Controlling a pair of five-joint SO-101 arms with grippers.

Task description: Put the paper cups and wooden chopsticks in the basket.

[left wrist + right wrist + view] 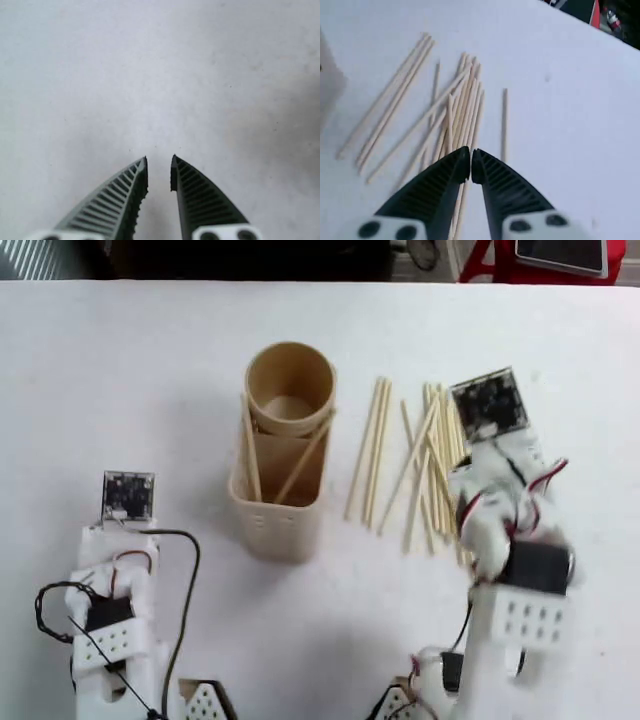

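A cream basket [278,515] stands mid-table with a paper cup [290,385] in it and two wooden chopsticks [302,462] leaning inside. Several loose chopsticks [405,465] lie fanned on the table to its right. The right arm [500,500] hangs over that pile. In the right wrist view my right gripper [470,157] is shut, tips together just above the near ends of the chopsticks [462,110], with nothing seen between the fingers. The left arm [115,580] rests at the table's left. My left gripper [159,167] is slightly open over bare table.
A small bundle of chopsticks [395,100] lies apart from the main pile, nearer the basket wall [327,85], and a single stick [504,125] lies on the other side. White table [120,370] spreads around the basket. Red furniture [500,260] stands beyond the far edge.
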